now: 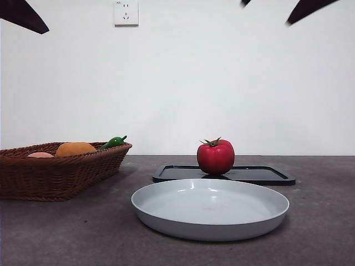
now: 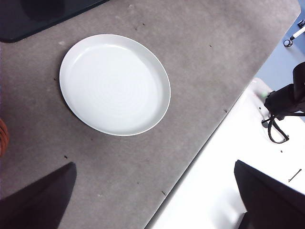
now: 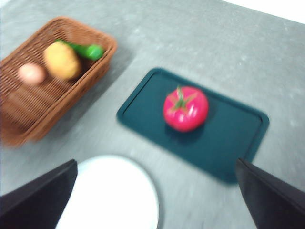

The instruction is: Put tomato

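The red tomato (image 1: 216, 157) with a green calyx stands on a dark rectangular tray (image 1: 260, 175) behind a white round plate (image 1: 211, 208). In the right wrist view the tomato (image 3: 185, 109) sits on the tray (image 3: 228, 138), and my right gripper (image 3: 155, 195) hangs open high above it, with the plate (image 3: 114, 195) nearer the jaws. My left gripper (image 2: 152, 200) is open high over the table's near edge, with the empty plate (image 2: 114, 83) beyond it. Both arms show only as black tips at the top corners of the front view.
A brown wicker basket (image 1: 55, 172) at the left holds an orange round fruit (image 1: 75, 148), a pale pink fruit (image 1: 40, 155) and a green pepper (image 1: 113, 142). The robot's white base (image 2: 238, 167) borders the table's near edge.
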`<action>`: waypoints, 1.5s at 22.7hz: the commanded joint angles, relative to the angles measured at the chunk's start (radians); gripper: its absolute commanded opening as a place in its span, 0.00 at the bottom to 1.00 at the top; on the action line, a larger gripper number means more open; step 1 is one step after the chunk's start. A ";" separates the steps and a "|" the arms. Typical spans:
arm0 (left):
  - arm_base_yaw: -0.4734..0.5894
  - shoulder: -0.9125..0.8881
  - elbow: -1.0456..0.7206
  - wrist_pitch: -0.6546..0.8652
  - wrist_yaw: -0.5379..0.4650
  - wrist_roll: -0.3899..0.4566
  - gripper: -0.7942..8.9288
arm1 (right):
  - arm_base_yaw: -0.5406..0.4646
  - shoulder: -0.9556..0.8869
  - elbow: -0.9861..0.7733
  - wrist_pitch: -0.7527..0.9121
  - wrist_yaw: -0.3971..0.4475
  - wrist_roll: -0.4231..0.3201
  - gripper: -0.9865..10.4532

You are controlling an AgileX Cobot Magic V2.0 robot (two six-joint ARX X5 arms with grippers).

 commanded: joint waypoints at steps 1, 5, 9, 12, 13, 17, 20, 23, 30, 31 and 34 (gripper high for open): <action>-0.005 0.006 0.019 0.011 0.004 0.009 0.62 | 0.026 -0.116 -0.063 -0.035 0.000 0.013 0.55; -0.005 0.006 0.019 0.011 0.004 0.008 0.62 | 0.072 -0.354 -0.208 -0.118 -0.082 0.026 0.55; -0.005 0.006 0.019 0.011 0.004 0.008 0.62 | 0.099 -0.525 -0.307 -0.181 -0.131 0.037 0.54; -0.005 0.006 0.019 0.011 0.004 0.008 0.62 | 0.098 -0.597 -0.341 -0.210 -0.128 0.037 0.53; -0.005 0.006 0.019 0.011 0.004 0.008 0.62 | 0.098 -0.603 -0.341 -0.216 -0.129 0.037 0.51; -0.005 0.006 0.019 0.011 0.004 0.008 0.62 | 0.099 -0.604 -0.341 -0.217 -0.129 0.037 0.51; -0.005 0.006 0.019 0.011 0.004 0.008 0.53 | 0.098 -0.604 -0.341 -0.218 -0.129 0.037 0.42; -0.005 0.006 0.019 0.011 0.004 0.009 0.08 | 0.098 -0.604 -0.341 -0.219 -0.128 0.037 0.09; -0.005 0.006 0.019 0.011 0.004 0.008 0.10 | 0.098 -0.604 -0.341 -0.214 -0.128 0.037 0.09; -0.005 0.006 0.019 0.011 0.004 0.008 0.10 | 0.098 -0.604 -0.341 -0.214 -0.128 0.037 0.09; -0.005 0.006 0.019 0.011 0.004 0.008 0.10 | 0.098 -0.604 -0.341 -0.214 -0.128 0.037 0.09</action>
